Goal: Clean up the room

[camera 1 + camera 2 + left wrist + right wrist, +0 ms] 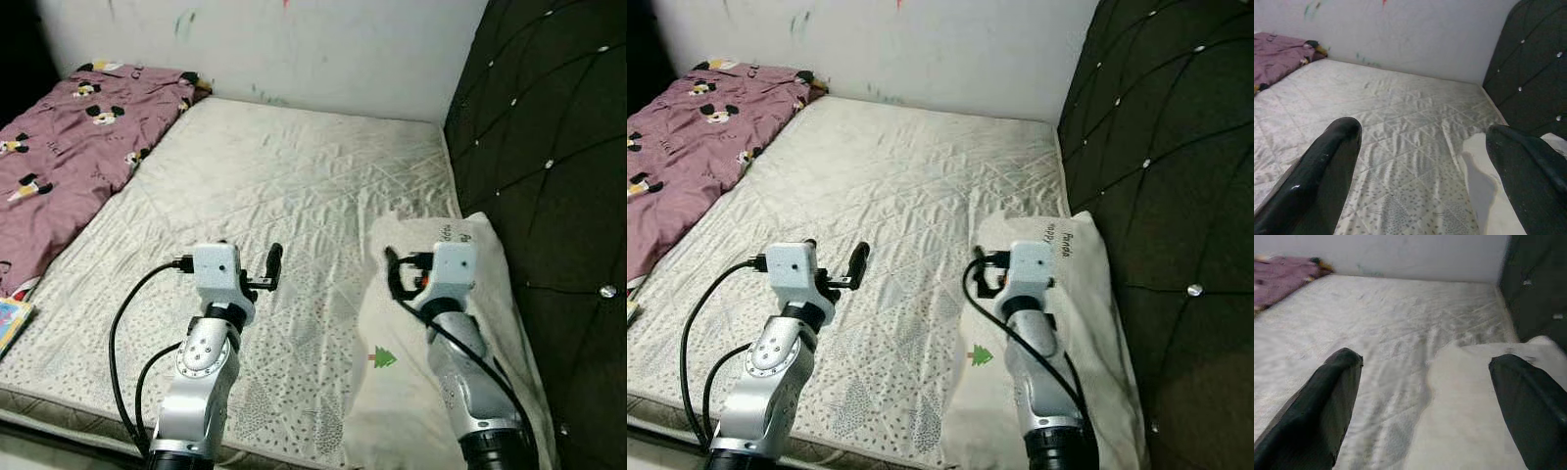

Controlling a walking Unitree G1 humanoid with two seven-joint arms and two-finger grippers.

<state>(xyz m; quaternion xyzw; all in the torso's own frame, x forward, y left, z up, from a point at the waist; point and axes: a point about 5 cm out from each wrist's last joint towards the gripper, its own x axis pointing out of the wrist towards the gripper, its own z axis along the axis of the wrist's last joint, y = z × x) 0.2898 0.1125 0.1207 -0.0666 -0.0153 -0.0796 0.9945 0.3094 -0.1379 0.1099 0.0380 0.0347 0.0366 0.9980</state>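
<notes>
both claws released: left gripper (263,268) over bare mattress (284,186), right gripper (402,269) above pillow (490,294) edge.

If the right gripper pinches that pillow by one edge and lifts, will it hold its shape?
Probably not. The pillow lies flat and creased on the mattress, so it likely sags when pinched. It looks thin, probably light. The right gripper is open above it.
</notes>
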